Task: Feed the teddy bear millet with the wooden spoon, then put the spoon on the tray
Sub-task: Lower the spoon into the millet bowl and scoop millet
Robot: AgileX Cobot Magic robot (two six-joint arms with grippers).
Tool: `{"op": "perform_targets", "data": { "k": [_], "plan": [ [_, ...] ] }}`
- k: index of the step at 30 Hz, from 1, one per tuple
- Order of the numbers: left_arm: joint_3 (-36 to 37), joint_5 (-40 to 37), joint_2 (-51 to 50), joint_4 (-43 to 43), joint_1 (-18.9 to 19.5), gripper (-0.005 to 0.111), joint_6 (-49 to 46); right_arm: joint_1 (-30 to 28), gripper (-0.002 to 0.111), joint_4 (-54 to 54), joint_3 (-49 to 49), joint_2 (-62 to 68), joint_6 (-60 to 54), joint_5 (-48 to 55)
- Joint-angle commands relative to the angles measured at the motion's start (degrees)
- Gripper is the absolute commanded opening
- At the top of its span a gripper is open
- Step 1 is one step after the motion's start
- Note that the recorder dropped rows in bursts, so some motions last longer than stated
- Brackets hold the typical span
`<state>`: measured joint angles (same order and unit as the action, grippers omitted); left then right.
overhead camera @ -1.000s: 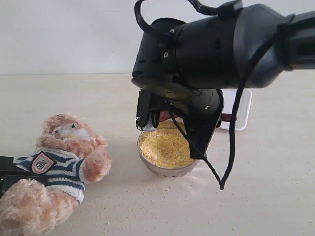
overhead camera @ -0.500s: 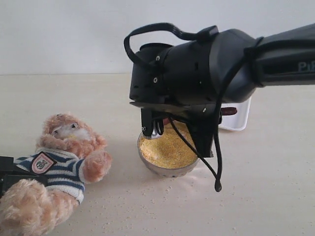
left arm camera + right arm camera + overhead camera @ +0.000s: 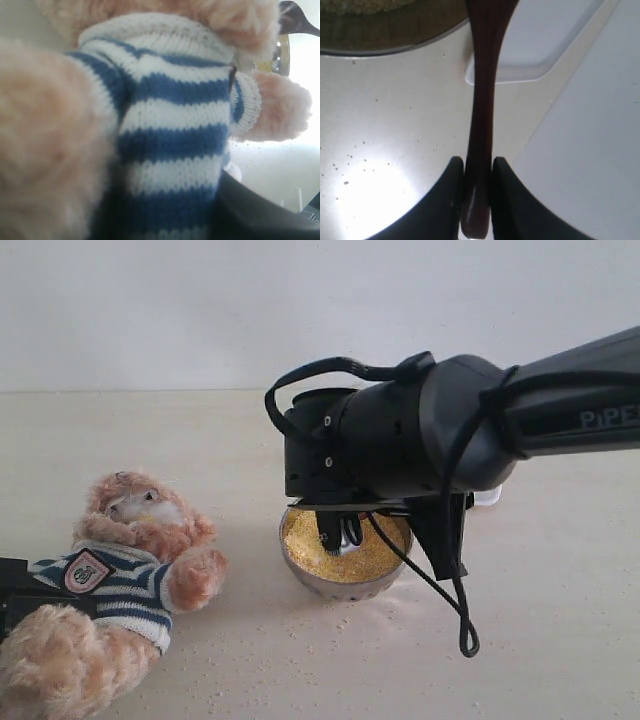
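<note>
The teddy bear [image 3: 130,550] lies tilted at the table's left, and its striped shirt [image 3: 170,145] fills the left wrist view. My left gripper [image 3: 8,592] is shut on its body; one dark finger [image 3: 255,212] shows beside the shirt. My right gripper [image 3: 478,162] is shut on the handle of the wooden spoon [image 3: 484,95]. In the exterior view that gripper [image 3: 340,530] only overlaps the steel bowl [image 3: 330,585], held above its level. The spoon's bowl is hidden there. The arm covers nearly all of the white tray [image 3: 545,40].
Loose millet grains [image 3: 300,660] speckle the table in front of the steel bowl. The right arm's black cable [image 3: 462,635] loops down to the table at the bowl's right. A plain wall stands behind the table.
The right arm has come down and levelled out, bringing its fingers and the spoon lower, still outside the bowl. It now covers most of the tray. The bear and left gripper are still.
</note>
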<state>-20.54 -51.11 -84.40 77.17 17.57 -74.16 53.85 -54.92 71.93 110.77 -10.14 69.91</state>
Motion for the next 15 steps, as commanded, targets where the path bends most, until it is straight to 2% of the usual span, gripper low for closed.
{"op": "perform_targets", "data": {
  "k": [1, 9, 15],
  "plan": [
    [0.27, -0.89, 0.72, 0.48, 0.16, 0.005, -0.51, -0.24, 0.000, -3.26, 0.00, 1.97, 0.21, 0.05],
    [0.27, -0.89, 0.72, 0.48, 0.16, 0.005, -0.51, -0.07, 0.000, -5.50, 0.00, 5.81, 1.25, 0.05],
    [0.27, -0.89, 0.72, 0.48, 0.16, 0.005, -0.51, 2.69, 0.000, -1.09, 0.00, 5.81, 2.14, 0.05]
  ]
}}
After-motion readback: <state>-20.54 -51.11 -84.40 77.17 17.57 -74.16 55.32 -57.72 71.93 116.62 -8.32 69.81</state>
